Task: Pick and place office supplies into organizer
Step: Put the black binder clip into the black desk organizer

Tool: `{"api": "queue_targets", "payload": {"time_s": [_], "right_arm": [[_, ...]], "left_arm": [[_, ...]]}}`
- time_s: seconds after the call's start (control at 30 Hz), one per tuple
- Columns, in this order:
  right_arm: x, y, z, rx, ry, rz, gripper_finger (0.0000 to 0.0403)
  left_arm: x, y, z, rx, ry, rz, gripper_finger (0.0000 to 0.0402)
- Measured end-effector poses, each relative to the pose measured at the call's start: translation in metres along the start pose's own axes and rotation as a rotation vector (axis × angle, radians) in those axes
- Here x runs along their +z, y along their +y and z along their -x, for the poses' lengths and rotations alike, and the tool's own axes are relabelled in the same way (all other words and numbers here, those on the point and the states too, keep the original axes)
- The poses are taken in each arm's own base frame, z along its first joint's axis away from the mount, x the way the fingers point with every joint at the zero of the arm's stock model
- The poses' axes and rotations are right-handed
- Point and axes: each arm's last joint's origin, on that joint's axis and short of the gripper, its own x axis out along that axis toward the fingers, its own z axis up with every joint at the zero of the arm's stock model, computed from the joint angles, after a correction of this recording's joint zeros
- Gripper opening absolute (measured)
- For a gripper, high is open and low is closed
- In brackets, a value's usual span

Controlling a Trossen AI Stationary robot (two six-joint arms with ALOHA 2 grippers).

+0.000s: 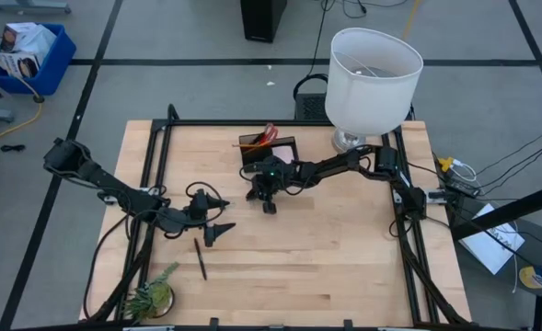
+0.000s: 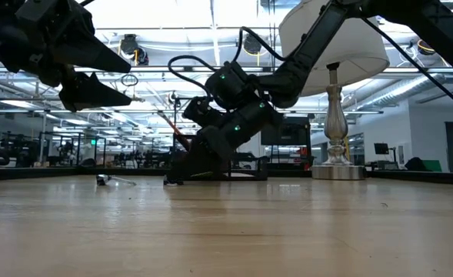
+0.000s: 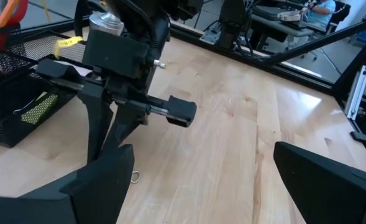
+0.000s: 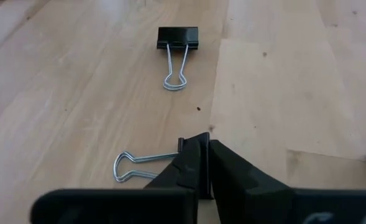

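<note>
The black mesh organizer (image 1: 269,152) stands near the table's far edge, with red scissors and orange pencils (image 1: 267,136) sticking up out of it. My right gripper (image 4: 202,165) is down at the table just in front of the organizer, shut on a small black binder clip. A second black clip (image 4: 178,37) lies flat on the wood beyond it. A black pen (image 1: 200,259) lies toward the near left. My left gripper (image 1: 217,227) is open, held above the table left of the right gripper and touching nothing. My right gripper pinches the clip's black body (image 4: 181,148) between its two fingertips, coming slanting down from above. The clip's wire handles (image 4: 136,167) stick out sideways, about level, just over the wood. The clip still rests on the table.
A white-shaded lamp (image 1: 372,78) stands at the far right corner, behind the right arm. A small green plant (image 1: 151,294) sits at the near left corner. A black frame rail (image 1: 151,184) runs along the table's sides. Bare wood lies across the near middle and right.
</note>
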Motion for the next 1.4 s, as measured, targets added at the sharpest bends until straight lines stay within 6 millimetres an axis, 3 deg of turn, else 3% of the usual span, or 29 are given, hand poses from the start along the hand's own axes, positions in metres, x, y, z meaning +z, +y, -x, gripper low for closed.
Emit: {"api": "queue_targets", "payload": {"time_s": [0.3, 0.77, 1.07, 1.4], "right_arm": [[0.013, 0.005, 0.006, 0.022, -0.06, -0.025, 0.0004], [0.053, 0.021, 0.039, -0.032, -0.161, 0.104, 0.0002], [0.052, 0.0, 0.045, -0.248, -0.131, 0.18, 0.0001], [0.063, -0.017, 0.054, -0.407, -0.244, 0.205, 0.0001]], "left_arm": [[0.0, 0.0, 0.0, 0.0, 0.001, 0.002, 0.0395], [-0.001, 0.0, 0.0, 0.003, 0.006, -0.001, 0.0395], [-0.001, 0.0, 0.0, 0.003, 0.006, 0.002, 0.0395], [-0.001, 0.0, 0.0, 0.003, 0.006, -0.006, 0.0395]]}}
